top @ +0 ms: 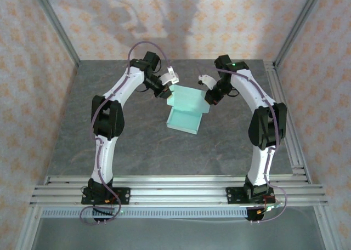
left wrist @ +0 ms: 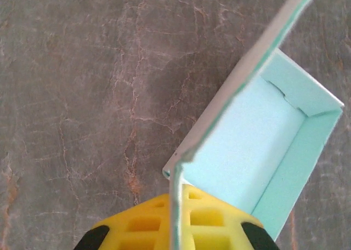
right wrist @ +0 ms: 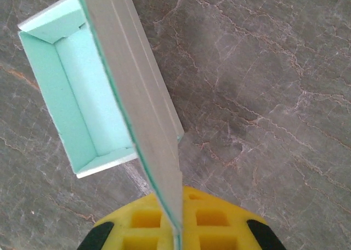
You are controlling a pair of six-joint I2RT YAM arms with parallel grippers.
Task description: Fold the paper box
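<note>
Tabletop, paper box in left hand

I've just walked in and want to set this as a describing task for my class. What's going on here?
Two robot arms are folding a pale green paper box that sits on the grey table. The left pincer and the right pincer each pinch an edge of the box's raised panel, one from either side. The tray part is already formed, with its walls standing. The panel stands up above it, so the box is open and not yet closed.
</note>
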